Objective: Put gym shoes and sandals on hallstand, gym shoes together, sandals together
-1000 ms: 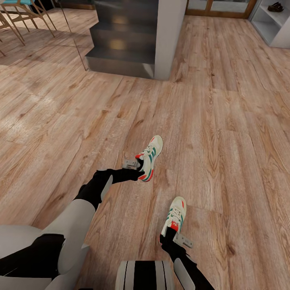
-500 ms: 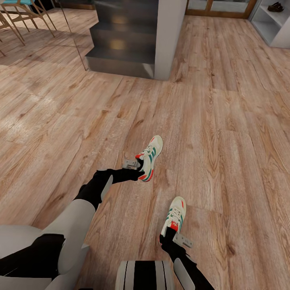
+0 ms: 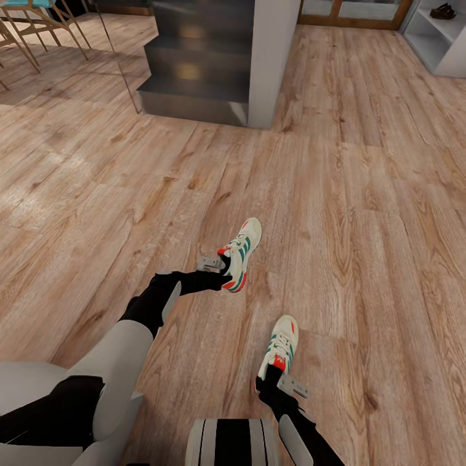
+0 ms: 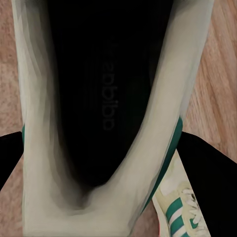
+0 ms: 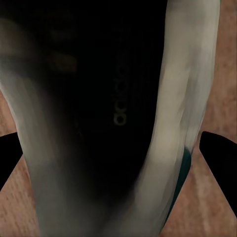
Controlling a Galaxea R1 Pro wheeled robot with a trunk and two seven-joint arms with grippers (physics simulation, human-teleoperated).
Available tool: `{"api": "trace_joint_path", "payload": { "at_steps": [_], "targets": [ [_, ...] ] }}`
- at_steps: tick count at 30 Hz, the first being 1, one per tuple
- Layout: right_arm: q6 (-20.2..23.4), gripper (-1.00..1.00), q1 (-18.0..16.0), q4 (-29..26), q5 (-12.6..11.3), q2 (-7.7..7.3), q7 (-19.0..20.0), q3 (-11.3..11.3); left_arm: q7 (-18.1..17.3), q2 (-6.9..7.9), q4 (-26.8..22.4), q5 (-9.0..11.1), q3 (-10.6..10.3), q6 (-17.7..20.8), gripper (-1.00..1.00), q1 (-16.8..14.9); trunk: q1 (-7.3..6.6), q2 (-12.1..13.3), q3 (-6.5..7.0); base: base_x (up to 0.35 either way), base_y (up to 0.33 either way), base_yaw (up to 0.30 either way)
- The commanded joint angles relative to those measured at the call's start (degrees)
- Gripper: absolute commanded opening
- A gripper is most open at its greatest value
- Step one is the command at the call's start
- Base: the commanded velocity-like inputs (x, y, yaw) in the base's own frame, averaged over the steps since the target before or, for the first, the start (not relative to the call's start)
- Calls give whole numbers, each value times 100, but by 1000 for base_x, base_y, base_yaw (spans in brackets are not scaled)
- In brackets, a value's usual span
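Inspector A: While each gripper clamps a gym shoe's heel, left gripper (image 3: 223, 272) on the far shoe (image 3: 242, 251), right gripper (image 3: 272, 378) on the near shoe (image 3: 280, 344), both over the corridor floor (image 3: 362, 213)?

Inspector B: Confirmed. Advise carrying both level to the hallstand (image 3: 435, 33), grip unchanged.

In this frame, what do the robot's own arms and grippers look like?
Both arms have smooth pale grey upper segments, then matte black joints and wrists, with pale grey panels on the forearms. The left gripper and right gripper each carry a small light grey metal bracket with tiny holes. No cables or markings are visible. In the wrist views, black finger tips sit at the edges.
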Motion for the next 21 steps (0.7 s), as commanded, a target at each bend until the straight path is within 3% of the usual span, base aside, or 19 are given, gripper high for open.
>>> {"api": "trace_joint_path", "payload": {
  "at_steps": [1,17,21],
  "targets": [
    [21,-100,0,-15,-26,0,-38,13,-33,-3,-11,-59,14,18,-100,-1,-1,-1,-4,0,0,0],
    [7,-100,0,-9,-26,0,-38,18,-43,6,-11,-62,27,20,-100,-1,-1,-1,-4,0,0,0],
    [6,-100,0,-8,-26,0,-38,18,-38,6,-11,-62,24,20,-100,-1,-11,4,85,0,0,0]
  ]
}}
